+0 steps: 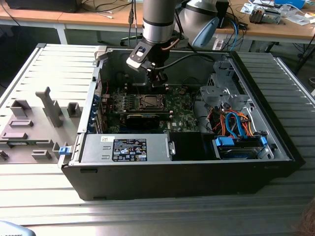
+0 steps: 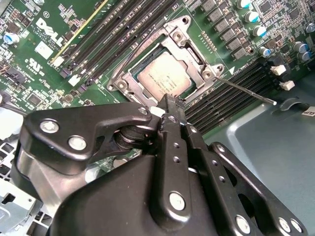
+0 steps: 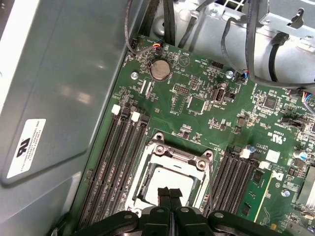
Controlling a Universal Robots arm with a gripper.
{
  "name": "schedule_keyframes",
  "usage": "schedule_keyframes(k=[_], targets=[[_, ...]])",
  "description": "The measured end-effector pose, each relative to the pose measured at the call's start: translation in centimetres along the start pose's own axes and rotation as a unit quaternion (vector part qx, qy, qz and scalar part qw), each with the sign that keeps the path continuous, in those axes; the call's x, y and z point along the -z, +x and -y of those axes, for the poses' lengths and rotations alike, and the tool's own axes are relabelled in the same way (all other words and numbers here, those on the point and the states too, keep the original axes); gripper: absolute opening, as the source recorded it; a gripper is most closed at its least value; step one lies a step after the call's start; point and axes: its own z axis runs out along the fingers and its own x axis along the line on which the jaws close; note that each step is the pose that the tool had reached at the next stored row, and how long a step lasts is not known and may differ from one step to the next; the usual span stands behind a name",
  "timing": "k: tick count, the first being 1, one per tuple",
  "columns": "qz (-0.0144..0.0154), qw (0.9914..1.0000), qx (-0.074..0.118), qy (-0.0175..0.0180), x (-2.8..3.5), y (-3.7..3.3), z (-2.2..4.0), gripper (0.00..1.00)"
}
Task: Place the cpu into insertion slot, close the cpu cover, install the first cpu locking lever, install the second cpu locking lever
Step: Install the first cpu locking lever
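The cpu (image 2: 162, 78) shows its pale silver face inside the insertion slot (image 1: 149, 102) on the green board. It also appears in the first wrist view as the cpu (image 3: 167, 178). The cpu cover (image 2: 197, 61) seems to lie flat around the chip as a grey metal frame, visible too as the cpu cover (image 3: 174, 158). A thin locking lever (image 2: 246, 91) juts out free from one corner of the socket. My gripper (image 2: 166, 101) is shut with nothing in it, its tips close over the socket's edge. The gripper (image 1: 158, 81) hangs just above the board.
Black memory slots (image 3: 123, 157) flank the socket on both sides. The case wall (image 3: 59, 88) rises close beside them. A power supply (image 1: 129, 149) and a drive bay with blue cables (image 1: 236, 142) fill the case front. A grey parts fixture (image 1: 44, 113) lies at the exterior view's left.
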Motion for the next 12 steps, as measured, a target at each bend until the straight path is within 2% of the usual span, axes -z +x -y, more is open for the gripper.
schedule_keyframes(k=[12], targets=[[0.0000, 0.99995, 0.010, -0.0001, 0.00, 0.00, 0.00, 0.11]])
